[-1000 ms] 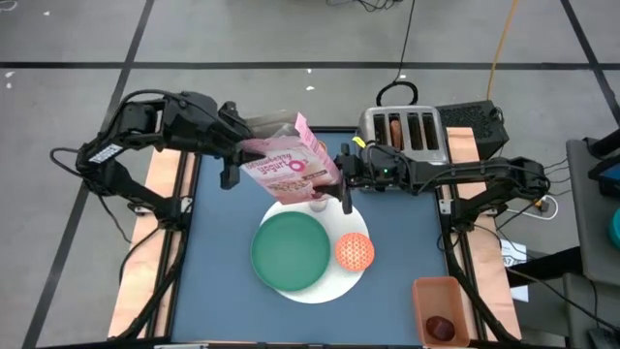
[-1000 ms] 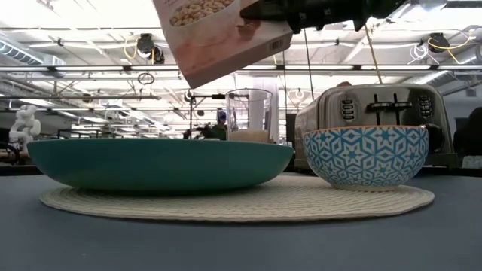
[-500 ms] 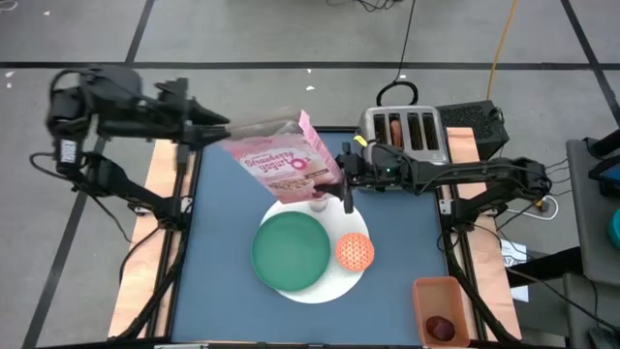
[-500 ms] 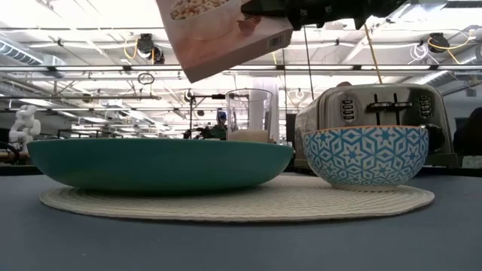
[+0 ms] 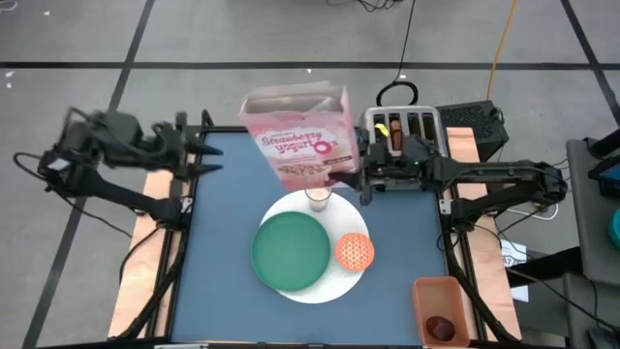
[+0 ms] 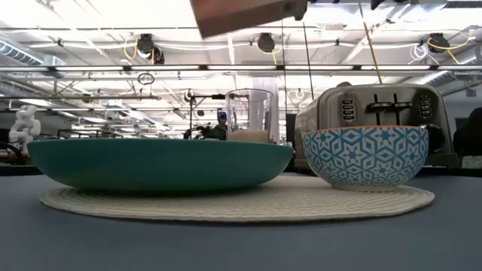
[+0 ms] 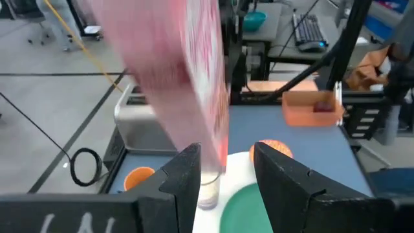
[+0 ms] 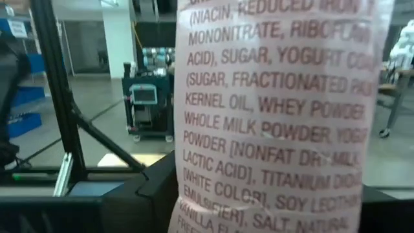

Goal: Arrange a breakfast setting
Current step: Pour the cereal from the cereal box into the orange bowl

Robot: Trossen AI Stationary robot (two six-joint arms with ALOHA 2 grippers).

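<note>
My right pincer (image 5: 363, 181) grips the pink cereal box (image 5: 298, 136) upright, upper centre, above the milk glass (image 5: 317, 200); my left pincer (image 5: 199, 157), upper left, stands part-open and empty.

a silver toaster (image 5: 407, 136) sits at the table's far edge, an orange bin (image 5: 441, 308) near its right corner.

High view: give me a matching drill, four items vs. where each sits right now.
Items:
1. pink cereal box
2. green plate
3. dark red fruit
4. left gripper

Places:
A. in the orange rectangular bin
B. held up by the right gripper
C. at the table's left edge, holding nothing
D. on the white round mat

Pairs: 1-B, 2-D, 3-A, 4-C
</note>
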